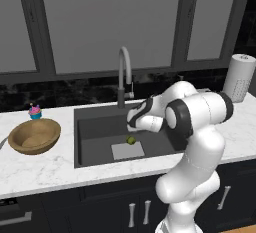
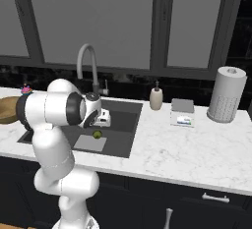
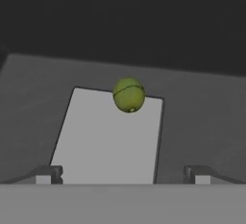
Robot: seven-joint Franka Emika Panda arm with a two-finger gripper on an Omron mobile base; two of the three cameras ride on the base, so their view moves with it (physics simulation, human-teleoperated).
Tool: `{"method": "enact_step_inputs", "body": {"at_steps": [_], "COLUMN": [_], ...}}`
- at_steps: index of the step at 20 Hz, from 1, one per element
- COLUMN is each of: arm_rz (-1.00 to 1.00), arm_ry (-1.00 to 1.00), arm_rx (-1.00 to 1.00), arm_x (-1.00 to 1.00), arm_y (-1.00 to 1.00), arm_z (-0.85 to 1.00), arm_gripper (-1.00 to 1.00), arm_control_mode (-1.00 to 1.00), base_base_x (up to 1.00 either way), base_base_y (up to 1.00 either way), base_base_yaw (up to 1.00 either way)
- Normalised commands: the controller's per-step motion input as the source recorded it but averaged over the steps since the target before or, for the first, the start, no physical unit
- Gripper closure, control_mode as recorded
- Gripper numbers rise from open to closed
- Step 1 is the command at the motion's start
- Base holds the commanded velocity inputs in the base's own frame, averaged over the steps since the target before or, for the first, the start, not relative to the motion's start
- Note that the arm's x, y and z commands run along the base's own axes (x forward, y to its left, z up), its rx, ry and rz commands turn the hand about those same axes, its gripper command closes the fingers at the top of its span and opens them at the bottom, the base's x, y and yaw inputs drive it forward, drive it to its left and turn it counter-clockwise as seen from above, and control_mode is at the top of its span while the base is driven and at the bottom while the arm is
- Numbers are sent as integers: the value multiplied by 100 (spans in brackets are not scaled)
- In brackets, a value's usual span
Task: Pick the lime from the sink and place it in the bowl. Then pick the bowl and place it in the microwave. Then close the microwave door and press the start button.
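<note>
The lime [image 3: 129, 94], small and yellow-green, lies on the far edge of the pale drain plate [image 3: 108, 141] in the dark grey sink [image 1: 95, 127]. My gripper [image 3: 124, 174] hangs open just above it, fingertips [image 3: 50, 174] spread wide and nothing between them. From the base cameras the gripper [image 1: 132, 128] [image 2: 100, 124] sits a short way above the lime [image 1: 131, 139] [image 2: 97, 134]. The wooden bowl [image 1: 34, 136] stands empty on the counter left of the sink; its edge [image 2: 6, 110] peeks out behind my arm. The microwave and its door are out of view.
The curved faucet [image 1: 124, 74] rises behind the sink. A pink-and-blue cupcake [image 1: 35, 111] stands behind the bowl. To the right of the sink are a soap dispenser [image 2: 156, 99], a small box [image 2: 182, 112] and a paper towel roll [image 2: 226, 94].
</note>
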Motion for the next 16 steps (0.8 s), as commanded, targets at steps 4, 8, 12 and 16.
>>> {"method": "enact_step_inputs", "body": {"at_steps": [4,8,12,16], "arm_rz": [0,0,0,0], "arm_ry": [0,0,0,0], "arm_rx": [0,0,0,0], "arm_x": [6,14,30,33], "arm_y": [7,26,4,0], "arm_z": [-49,-34,-31,-21], "arm_gripper": [-100,-100,-100,-100], "arm_control_mode": [-100,-100,-100,-100], "base_base_x": [0,0,0,0], "base_base_y": [0,0,0,0], "base_base_yaw": [0,0,0,0]}}
